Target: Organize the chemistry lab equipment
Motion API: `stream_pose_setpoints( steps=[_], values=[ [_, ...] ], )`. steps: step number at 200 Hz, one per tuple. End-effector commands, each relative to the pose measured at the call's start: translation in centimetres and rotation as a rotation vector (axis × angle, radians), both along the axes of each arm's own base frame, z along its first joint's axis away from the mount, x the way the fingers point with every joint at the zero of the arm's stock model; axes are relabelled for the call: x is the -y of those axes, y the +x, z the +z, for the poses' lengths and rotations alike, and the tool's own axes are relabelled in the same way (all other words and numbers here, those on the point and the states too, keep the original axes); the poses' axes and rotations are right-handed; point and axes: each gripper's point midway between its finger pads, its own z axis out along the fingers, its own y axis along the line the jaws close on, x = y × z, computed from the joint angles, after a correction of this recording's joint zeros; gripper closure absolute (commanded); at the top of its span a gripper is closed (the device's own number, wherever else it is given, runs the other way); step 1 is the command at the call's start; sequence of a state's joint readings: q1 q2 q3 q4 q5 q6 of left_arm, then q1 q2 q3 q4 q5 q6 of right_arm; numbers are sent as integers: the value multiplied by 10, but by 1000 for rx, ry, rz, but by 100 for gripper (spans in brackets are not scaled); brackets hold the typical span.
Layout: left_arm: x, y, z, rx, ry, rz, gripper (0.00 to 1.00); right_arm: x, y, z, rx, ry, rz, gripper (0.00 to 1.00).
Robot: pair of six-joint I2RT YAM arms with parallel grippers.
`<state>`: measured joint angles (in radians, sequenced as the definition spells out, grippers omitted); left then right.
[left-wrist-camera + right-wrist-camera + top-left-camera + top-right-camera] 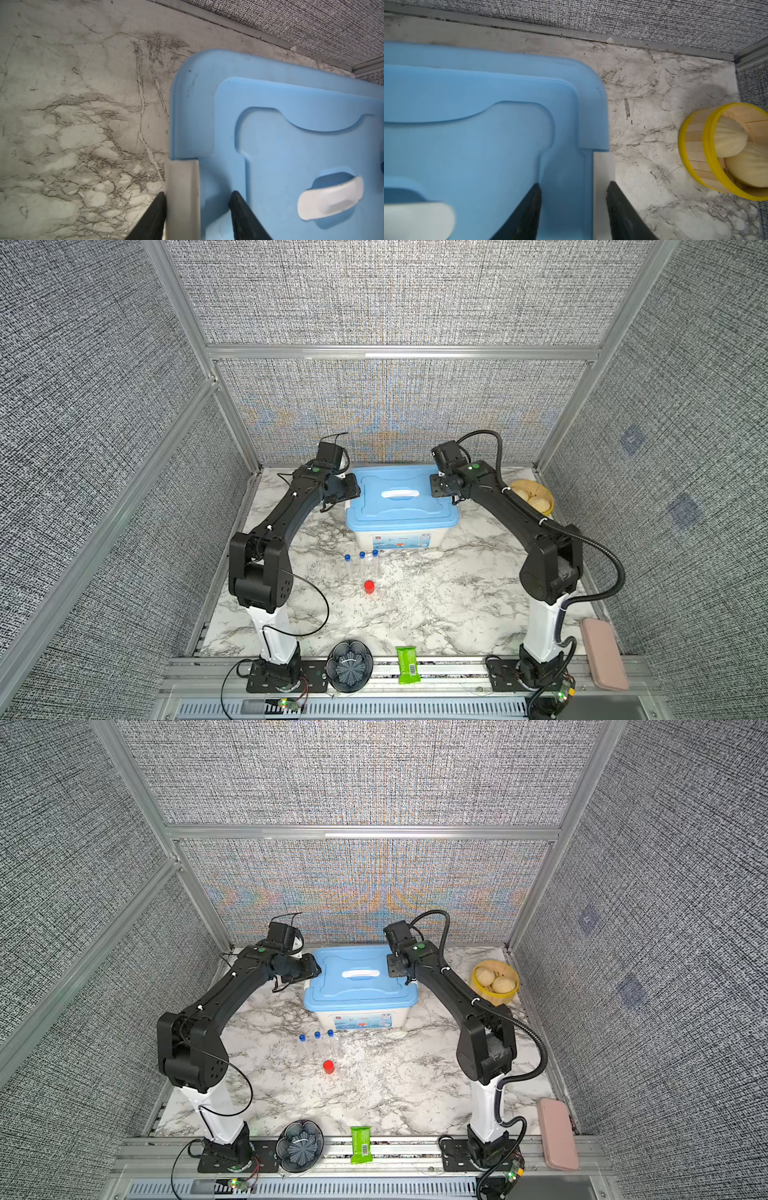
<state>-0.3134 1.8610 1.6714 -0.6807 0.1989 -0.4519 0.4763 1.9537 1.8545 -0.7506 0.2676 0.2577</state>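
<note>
both arms rise from bases at seven and five o'clock, elbows lifted, forearms leaning toward twelve and converging. the left arm turns its wrist toward three o'clock, the right arm toward nine, both wrists pitched downward. the left claw and right claw each have their jaws parted, with a wide gap between the dark fingers.

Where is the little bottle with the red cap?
In both top views the red-capped vial sits near the middle of the marble table, just in front of the three blue-capped tubes.
</note>
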Motion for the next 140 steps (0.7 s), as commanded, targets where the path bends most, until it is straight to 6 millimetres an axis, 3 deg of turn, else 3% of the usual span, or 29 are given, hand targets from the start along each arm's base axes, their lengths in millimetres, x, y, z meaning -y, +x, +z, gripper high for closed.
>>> stream_pose_setpoints(
  steps=[1,38,68,110,140],
  values=[
    [23,-16,4,-45,-70,-100,48,-15,-25,-17,-134,69,89,46],
    [6,-11,10,-27,3,-54,42,12,-22,-7,-113,64,42,42],
    [-8,-7,19,-3,34,-22,38,35,-20,15,-48,74,25,39],
    [-38,-8,61,108,95,46,33,57,-29,64,107,139,36,35],
    [-72,-25,91,201,202,126,28,83,-49,87,250,200,4,30]
  ],
)
